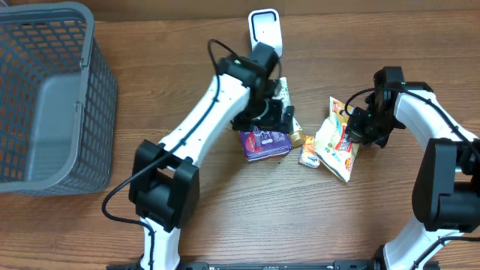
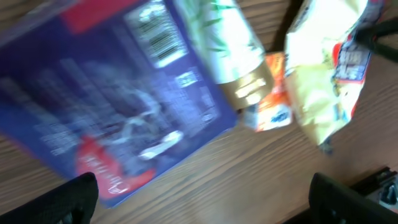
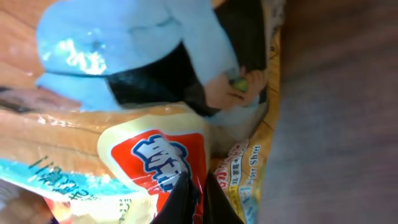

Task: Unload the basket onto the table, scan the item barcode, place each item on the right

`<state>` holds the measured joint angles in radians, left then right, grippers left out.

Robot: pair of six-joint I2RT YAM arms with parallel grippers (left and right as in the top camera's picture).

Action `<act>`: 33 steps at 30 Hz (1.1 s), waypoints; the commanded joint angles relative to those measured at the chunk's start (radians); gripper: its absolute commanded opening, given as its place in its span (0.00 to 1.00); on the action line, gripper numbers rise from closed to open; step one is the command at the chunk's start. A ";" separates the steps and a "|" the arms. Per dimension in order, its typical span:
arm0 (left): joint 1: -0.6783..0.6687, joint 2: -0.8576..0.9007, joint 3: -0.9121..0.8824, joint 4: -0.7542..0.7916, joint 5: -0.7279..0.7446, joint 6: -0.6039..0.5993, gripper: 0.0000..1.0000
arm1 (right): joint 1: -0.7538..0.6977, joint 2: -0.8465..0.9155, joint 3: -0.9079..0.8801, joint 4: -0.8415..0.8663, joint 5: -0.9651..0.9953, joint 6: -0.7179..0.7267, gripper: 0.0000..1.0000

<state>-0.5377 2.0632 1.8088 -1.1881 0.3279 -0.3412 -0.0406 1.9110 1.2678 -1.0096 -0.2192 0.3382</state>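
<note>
Snack bag (image 1: 336, 144) lay on the counter (image 1: 225, 225), right of a purple box (image 1: 264, 142), its wrapper pinched in the fully closed right claw (image 3: 196, 196). Left claw (image 1: 271, 114) hung wide open, empty, above the box.

Wooden table (image 1: 225, 217) under grey mesh basket (image 1: 97, 105), purple box (image 1: 264, 142), small orange packet (image 1: 308, 155), yellow snack bag (image 1: 336, 146), white scanner (image 1: 265, 28).

A mock shop checkout on a wooden table (image 1: 225, 217); grey basket (image 1: 102, 97), white scanner (image 1: 265, 30), packaged snacks (image 1: 336, 146).
</note>
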 commanded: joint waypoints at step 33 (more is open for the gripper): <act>0.034 0.257 0.109 -0.116 -0.282 -0.185 1.00 | 0.000 0.019 0.145 -0.129 0.064 -0.046 0.04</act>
<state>-0.5938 2.2665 1.8698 -1.2701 0.1524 -0.5220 -0.0681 1.9282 1.4136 -1.1591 -0.0761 0.3305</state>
